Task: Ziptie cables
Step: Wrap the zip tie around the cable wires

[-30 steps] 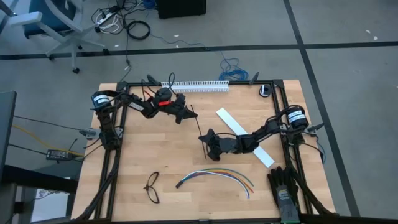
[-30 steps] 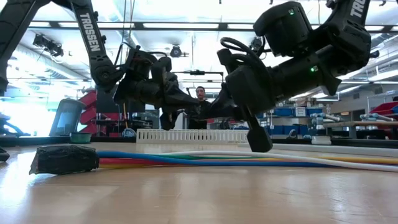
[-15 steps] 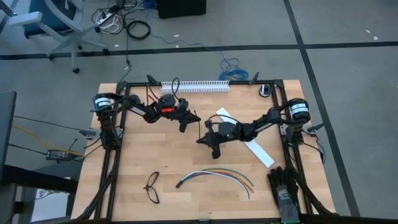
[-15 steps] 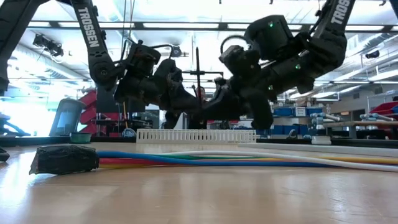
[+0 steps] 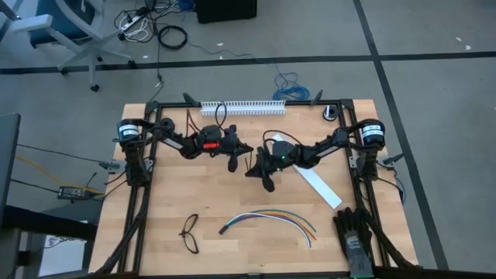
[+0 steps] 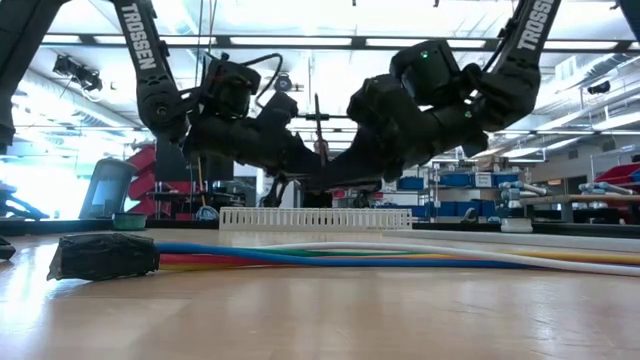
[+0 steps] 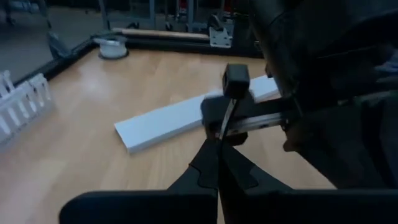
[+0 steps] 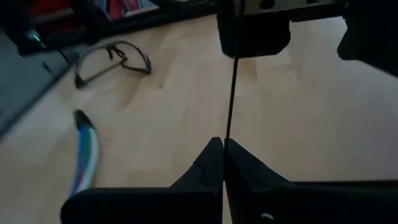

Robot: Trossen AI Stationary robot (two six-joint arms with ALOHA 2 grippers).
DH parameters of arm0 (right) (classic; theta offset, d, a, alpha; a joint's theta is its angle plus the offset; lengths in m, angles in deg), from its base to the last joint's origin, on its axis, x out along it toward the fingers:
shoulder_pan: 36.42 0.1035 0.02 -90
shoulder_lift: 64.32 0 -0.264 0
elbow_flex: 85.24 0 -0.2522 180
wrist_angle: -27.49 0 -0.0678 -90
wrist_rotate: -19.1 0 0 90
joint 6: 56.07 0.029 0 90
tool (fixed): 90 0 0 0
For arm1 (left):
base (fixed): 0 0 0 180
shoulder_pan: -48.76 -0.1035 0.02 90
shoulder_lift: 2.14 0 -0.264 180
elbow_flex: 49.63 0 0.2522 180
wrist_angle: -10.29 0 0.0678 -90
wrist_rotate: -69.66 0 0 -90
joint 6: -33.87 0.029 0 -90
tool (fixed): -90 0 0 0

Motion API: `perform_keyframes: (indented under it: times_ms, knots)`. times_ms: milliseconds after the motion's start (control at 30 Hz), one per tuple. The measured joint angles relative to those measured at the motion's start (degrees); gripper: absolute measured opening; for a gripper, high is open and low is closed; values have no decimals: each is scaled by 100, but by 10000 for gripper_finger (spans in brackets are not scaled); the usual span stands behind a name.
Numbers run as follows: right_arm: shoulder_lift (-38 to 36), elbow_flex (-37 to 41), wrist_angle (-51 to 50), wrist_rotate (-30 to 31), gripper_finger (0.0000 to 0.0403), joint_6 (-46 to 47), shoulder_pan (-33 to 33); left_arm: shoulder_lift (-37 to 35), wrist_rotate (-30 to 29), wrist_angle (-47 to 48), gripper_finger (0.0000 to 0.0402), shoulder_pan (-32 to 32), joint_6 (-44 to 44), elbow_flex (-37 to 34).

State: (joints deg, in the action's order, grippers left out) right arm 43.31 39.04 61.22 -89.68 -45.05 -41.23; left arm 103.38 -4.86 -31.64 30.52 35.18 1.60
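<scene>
While both arms meet above the middle of the table [image 5: 170, 201], the ziptie [image 8: 231, 93] is strung between them, off the wood. Left gripper [image 5: 239, 155]: fingers [image 7: 211, 168] pinched shut on the ziptie's one end. Right gripper [image 5: 256, 167]: fingers [image 8: 214, 163] likewise closed on the strip's other end, just beside the left gripper. Low view: ziptie stands roughly upright between the two dark grippers. Cables [image 5: 267, 219] lie loose near the table's front edge, right of centre, dark end pointing left, well apart from both grippers. Glasses [image 5: 190, 232] near the front left. Wide white strip [image 5: 318, 186] under the right arm, toward the right edge. White comb rail [image 5: 242, 107] along the back edge.
</scene>
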Motion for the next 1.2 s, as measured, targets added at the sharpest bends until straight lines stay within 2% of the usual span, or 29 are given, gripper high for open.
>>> perform_keyframes:
  times_ms: [233, 667, 1000, 1200]
  knots:
    - [-9, -4, 12, -345, 0, 948, -100, -2, -139, -391, 0, 77, 473, 0]
    - [-15, -11, 40, -356, 0, 1964, -104, -2, -174, -508, 0, 85, 700, 0]
    - [-15, -11, 40, -307, 0, 2392, -98, -2, -392, -439, 0, 85, 751, -151]
    - [-15, -11, 36, -299, 0, 2482, -97, -2, -431, -756, 0, 83, 749, -311]
